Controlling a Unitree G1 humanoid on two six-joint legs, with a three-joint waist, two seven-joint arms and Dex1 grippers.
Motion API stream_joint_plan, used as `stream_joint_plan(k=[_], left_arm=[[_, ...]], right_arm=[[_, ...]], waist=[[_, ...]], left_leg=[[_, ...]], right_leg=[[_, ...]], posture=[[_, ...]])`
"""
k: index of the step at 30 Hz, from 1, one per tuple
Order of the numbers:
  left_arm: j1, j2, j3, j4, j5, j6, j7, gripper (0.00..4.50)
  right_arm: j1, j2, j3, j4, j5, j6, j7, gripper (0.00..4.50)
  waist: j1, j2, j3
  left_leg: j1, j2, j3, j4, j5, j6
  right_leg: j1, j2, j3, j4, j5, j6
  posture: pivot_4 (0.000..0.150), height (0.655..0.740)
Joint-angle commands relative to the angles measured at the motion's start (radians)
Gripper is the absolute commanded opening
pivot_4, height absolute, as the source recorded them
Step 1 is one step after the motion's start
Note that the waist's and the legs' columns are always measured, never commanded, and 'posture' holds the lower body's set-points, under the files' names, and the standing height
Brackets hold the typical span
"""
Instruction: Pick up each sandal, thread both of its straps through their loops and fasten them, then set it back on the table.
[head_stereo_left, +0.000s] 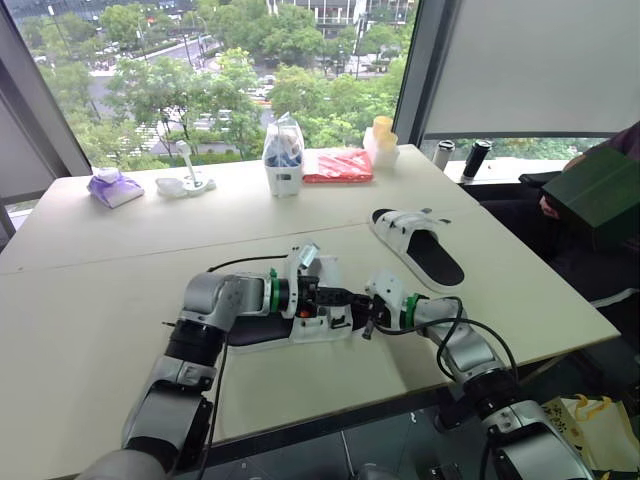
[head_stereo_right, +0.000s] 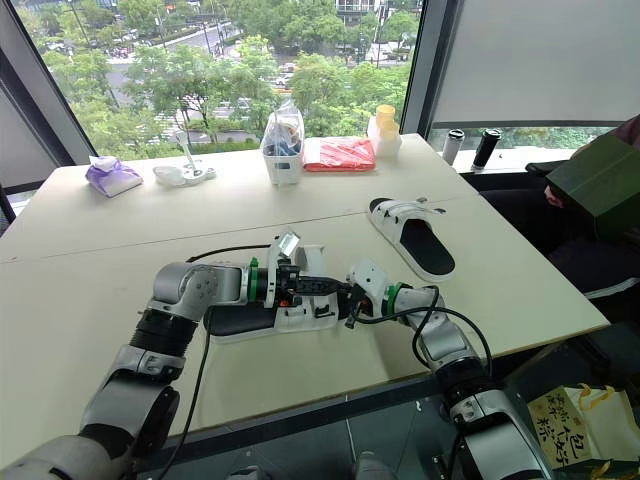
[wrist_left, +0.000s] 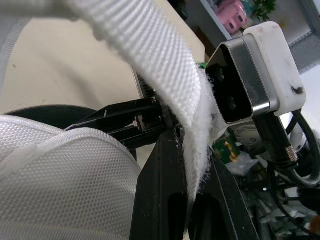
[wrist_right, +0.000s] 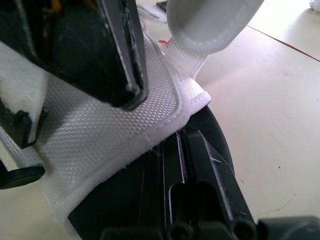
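The near sandal, black footbed with white straps, lies at the table's front middle between my two grippers. My left gripper is shut on its white woven strap, which runs up between the black fingers. My right gripper meets the same sandal from the right, its fingers close together at the edge of the white strap, over the black footbed. A second sandal lies flat at the back right, straps loose.
Along the far edge stand a clear bag of items, a red packet, a purple pack and a yellow-lidded container. A person holding a green box sits past the right edge.
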Motion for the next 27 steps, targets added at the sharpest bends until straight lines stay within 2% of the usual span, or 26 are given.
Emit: stream_joint_plan(k=[1,9,19,27], left_arm=[[0.016,0.003,-0.057,-0.031,0.026,-0.015,-0.022,0.05],[0.035,0.012,-0.117,-0.087,0.033,-0.005,-0.048,0.05],[0.023,-0.017,-0.012,-0.084,-0.040,0.104,-0.001,0.05],[0.046,-0.004,-0.046,-0.081,0.008,0.048,0.015,0.05]], right_arm=[[0.061,-0.005,0.048,0.073,-0.049,0.075,0.004,0.00],[0.060,-0.001,0.048,0.076,-0.050,0.074,0.001,0.00],[0.062,0.002,0.050,0.077,-0.052,0.073,-0.001,0.00],[0.062,0.008,0.050,0.078,-0.051,0.075,-0.005,0.00]], waist=[[0.000,0.000,0.000],[-0.008,0.001,-0.001],[-0.009,0.001,-0.001],[-0.009,0.001,-0.001]], left_leg=[[0.000,0.000,0.000,0.000,0.000,0.000],[-0.003,0.001,0.001,-0.001,0.000,0.000],[-0.003,0.001,0.000,-0.002,0.000,0.001],[-0.005,0.001,0.000,-0.002,0.000,0.001]], right_leg=[[0.000,0.000,0.000,-0.001,0.000,0.000],[0.003,0.000,-0.002,-0.013,0.000,0.000],[0.003,0.000,-0.002,-0.013,0.000,0.000],[0.001,0.000,-0.002,-0.012,0.000,0.000]], posture=[[0.150,0.7400],[0.150,0.7400],[0.150,0.7400],[0.150,0.7400]])
